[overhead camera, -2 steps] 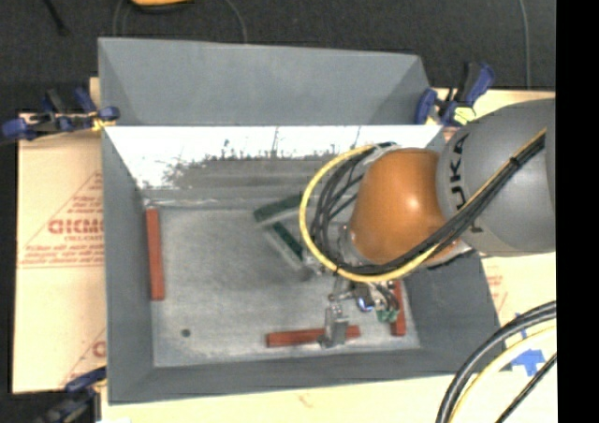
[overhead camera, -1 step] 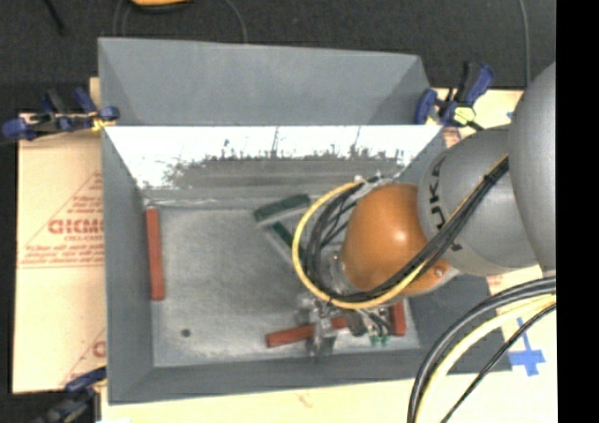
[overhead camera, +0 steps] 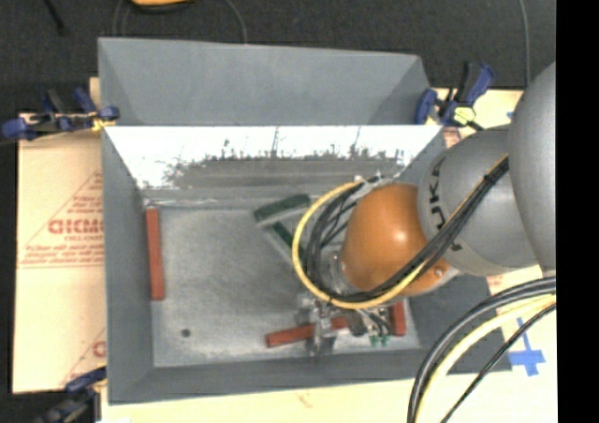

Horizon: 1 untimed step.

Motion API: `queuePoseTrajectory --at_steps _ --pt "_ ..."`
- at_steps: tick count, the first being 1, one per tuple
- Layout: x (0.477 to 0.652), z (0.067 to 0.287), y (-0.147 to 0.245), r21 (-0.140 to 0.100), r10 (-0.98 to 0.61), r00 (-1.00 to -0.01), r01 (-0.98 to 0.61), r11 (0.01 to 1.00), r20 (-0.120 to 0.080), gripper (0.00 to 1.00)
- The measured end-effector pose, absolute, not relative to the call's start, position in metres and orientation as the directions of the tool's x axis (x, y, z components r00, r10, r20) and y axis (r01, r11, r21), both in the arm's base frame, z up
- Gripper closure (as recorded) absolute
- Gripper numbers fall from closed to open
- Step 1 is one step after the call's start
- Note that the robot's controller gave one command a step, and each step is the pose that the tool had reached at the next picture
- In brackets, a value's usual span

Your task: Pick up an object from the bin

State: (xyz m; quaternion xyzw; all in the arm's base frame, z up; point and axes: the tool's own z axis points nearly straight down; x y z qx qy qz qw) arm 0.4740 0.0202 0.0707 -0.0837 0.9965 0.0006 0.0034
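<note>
We counted five loose things in the grey metal bin (overhead camera: 126, 262): three red-brown pieces and two green ones. A long red-brown stick (overhead camera: 154, 253) lay flat along the bin's left wall. A flat red-brown bar (overhead camera: 285, 339) lay just inside the bin's near wall. A short red-brown piece (overhead camera: 399, 318) sat by the bin's near right corner, and a small green bit (overhead camera: 379, 341) lay just beside it. A dark green flat strip (overhead camera: 281, 209) lay tilted around the bin's middle, toward its far wall.

The gripper (overhead camera: 319, 326) was low at the bar's right end, close to the bin's near wall, and we could not tell whether it was open or closed. The left half of the bin's floor was wide and bare.
</note>
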Motion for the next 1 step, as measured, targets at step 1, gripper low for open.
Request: queuePoseTrajectory --at_steps 1 --pt "0.5102 0.2452 0.0086 -0.003 -0.167 -0.986 -0.167 0.986 -0.009 1.00"
